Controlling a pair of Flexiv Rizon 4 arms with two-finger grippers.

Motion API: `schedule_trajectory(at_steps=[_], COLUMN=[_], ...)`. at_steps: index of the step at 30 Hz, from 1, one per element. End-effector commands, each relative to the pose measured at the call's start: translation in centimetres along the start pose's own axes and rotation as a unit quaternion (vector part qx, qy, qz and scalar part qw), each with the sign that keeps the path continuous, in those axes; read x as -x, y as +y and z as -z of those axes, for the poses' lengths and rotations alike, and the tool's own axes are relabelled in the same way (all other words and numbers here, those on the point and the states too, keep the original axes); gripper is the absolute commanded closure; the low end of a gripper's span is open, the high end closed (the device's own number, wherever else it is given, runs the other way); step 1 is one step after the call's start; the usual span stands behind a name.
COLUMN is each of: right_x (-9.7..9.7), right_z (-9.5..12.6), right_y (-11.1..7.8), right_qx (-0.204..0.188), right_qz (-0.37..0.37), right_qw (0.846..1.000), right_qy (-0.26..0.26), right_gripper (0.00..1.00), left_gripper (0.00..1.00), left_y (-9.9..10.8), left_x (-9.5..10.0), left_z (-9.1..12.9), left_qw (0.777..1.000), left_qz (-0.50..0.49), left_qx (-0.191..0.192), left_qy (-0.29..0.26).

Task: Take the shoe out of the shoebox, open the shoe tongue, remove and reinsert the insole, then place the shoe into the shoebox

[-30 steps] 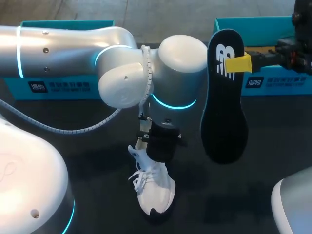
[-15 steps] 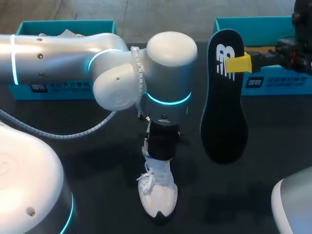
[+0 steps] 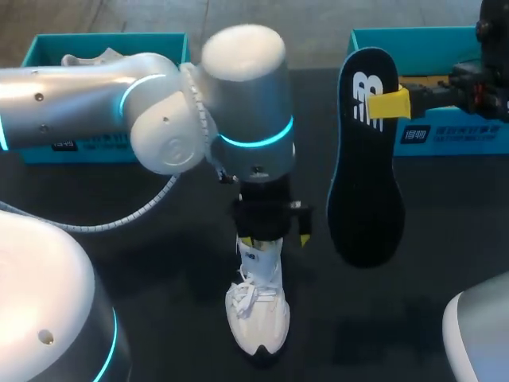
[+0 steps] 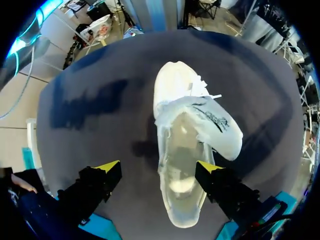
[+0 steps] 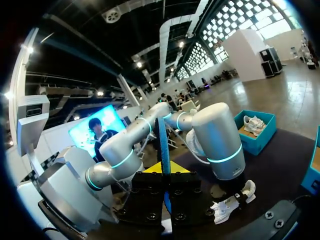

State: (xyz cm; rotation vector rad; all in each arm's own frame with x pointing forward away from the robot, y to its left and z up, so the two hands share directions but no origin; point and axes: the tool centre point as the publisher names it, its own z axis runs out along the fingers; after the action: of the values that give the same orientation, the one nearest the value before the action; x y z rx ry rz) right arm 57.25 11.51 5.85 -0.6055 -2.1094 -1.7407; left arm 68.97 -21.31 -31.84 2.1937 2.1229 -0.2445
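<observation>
Left gripper (image 3: 276,239) is hanging mid-frame with its 2 yellow fingers spread wide, not gripping anything. It's hovering right over the heel end of the white shoe (image 3: 258,314), which is lying on the black table (image 3: 159,270) at bottom center, toe pointing toward the lower edge. On the left wrist cam the shoe's opening is sitting below and between the fingers, closer to 1 of them, with the tongue (image 4: 212,122) flopping off to the side.

Right gripper (image 3: 388,102) is sitting in the upper right, pinching the black insole (image 3: 362,191) near its top end. The insole is hanging straight down, just right of the left gripper.

2 teal boxes are sitting along the top edge. The upper-left shoebox (image 3: 107,40) is holding a second shoe (image 3: 87,57), and the upper-right shoebox (image 3: 445,135) is sitting behind the insole.
</observation>
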Motion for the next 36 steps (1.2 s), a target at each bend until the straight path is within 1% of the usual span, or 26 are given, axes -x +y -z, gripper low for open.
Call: schedule_trajectory(at_steps=[1,7,12,19,22,24,25,29,36], right_x=[0.1,0.1,0.1,0.1,0.1,0.1,0.1,0.1,0.1], right_z=[-0.2,-0.2,-0.2,-0.2,-0.2,-0.2,-0.2,-0.2,-0.2], right_y=[0.2,0.2,0.2,0.2,0.2,0.2,0.2,0.2,0.2], right_qx=[-0.002,-0.002,-0.002,-0.002,-0.002,-0.002,-0.002,-0.002,-0.002], right_qz=[-0.001,-0.001,-0.001,-0.001,-0.001,-0.001,-0.001,-0.001,-0.001], right_qw=[1.000,1.000,1.000,1.000,1.000,1.000,1.000,1.000,1.000], right_qy=[0.000,0.000,0.000,0.000,0.000,0.000,0.000,0.000,0.000], right_gripper=[1.00,1.00,1.00,1.00,1.00,1.00,1.00,1.00,1.00], left_gripper=[0.00,0.00,0.00,0.00,0.00,0.00,0.00,0.00,0.00], left_y=[0.6,2.3,3.3,4.6,4.9,5.1,5.2,5.6,6.5], left_x=[-0.8,-0.2,-0.3,-1.0,-1.4,-1.6,-1.8,-2.5,-3.6], left_z=[1.6,4.1,6.2,8.9,9.9,10.3,10.6,11.5,12.5], left_qw=[0.997,0.987,0.976,0.948,0.937,0.935,0.930,0.921,0.904], left_qz=[0.024,0.058,0.077,0.102,0.107,0.111,0.109,0.102,0.097], left_qx=[0.006,0.014,0.018,0.018,0.014,0.010,0.012,0.007,0.001], left_qy=[-0.079,-0.149,-0.202,-0.301,-0.332,-0.338,-0.351,-0.375,-0.416])
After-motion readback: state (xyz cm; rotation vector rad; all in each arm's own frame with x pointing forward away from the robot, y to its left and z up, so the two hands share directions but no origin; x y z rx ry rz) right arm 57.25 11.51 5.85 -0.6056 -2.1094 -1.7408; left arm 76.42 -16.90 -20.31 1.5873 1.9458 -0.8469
